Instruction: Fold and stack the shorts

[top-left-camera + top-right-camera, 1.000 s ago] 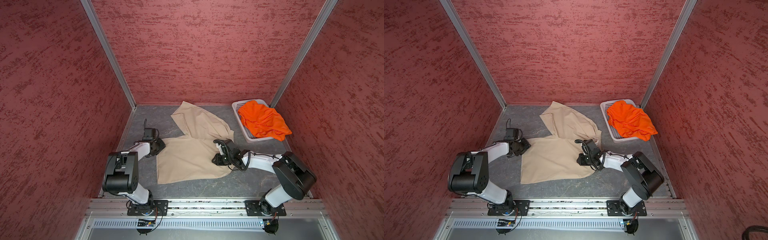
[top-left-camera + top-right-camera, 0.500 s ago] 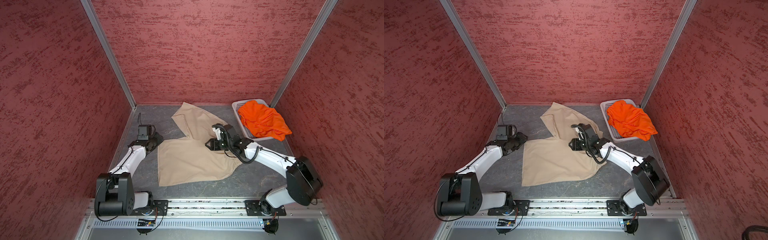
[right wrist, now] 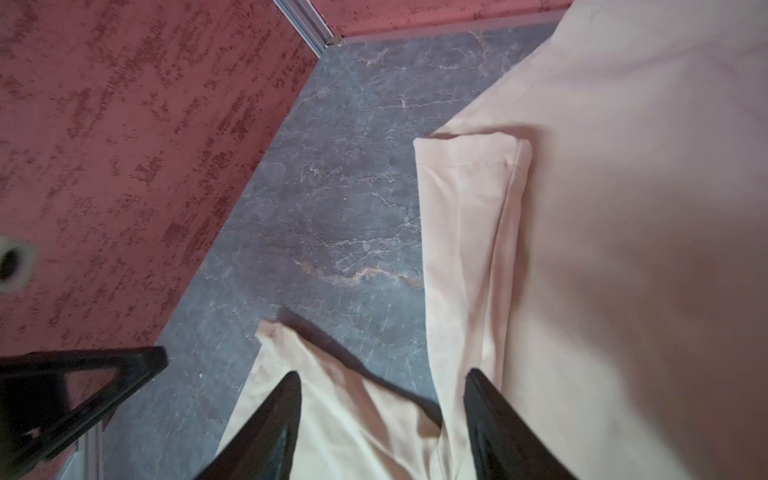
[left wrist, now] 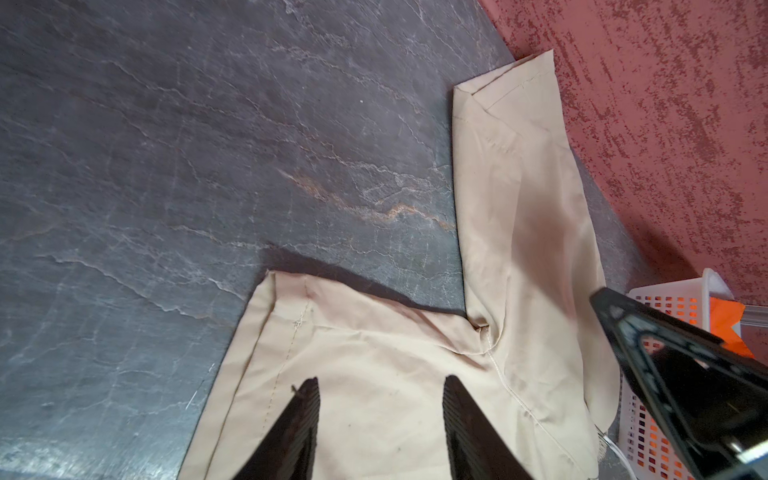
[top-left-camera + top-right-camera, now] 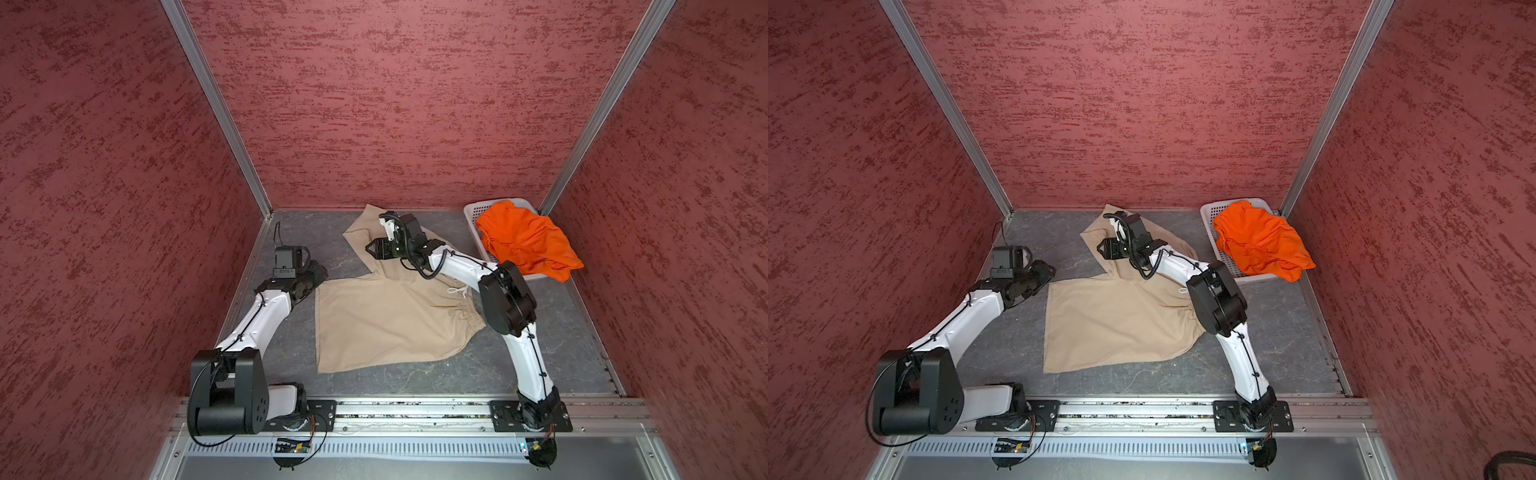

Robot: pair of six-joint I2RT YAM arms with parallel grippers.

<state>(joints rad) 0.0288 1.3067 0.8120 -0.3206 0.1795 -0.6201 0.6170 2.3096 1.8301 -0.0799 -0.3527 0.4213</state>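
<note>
Two arms, two pairs of shorts, one basket, one dark stone-look table (image 5: pixel 291 232). The beige shorts (image 5: pixel 386 320) lie spread flat mid-table, unfolded. One leg points toward the left wall, the other angles toward the back wall, and the gathered waist faces the basket side. The orange shorts (image 5: pixel 523 241) sit bunched in the white basket (image 5: pixel 471 212), well apart from the beige pair on its waist side, spilling over the rim.

The left gripper (image 4: pixel 378 384) hovers just over the beige pair's front-leg hem corner, jaws parted, nothing btwn them. The right gripper (image 3: pixel 382 376) is above the back leg near the crotch, jaws likewise spread, gripping nothing. One white drawstring (image 5: pixel 455 291) shows at the waist.

Only the top views give the whole beige pair. Only the left wrist view gives the basket's perforated wall w/ orange behind the holes. Each wrist view catches the opposite gripper's finger; in the right wrist view it's blurred.

Part of the waistband is hidden under the right arm's elbow. The basket is mostly covered by orange cloth. No label on the orange pair can be made out.
</note>
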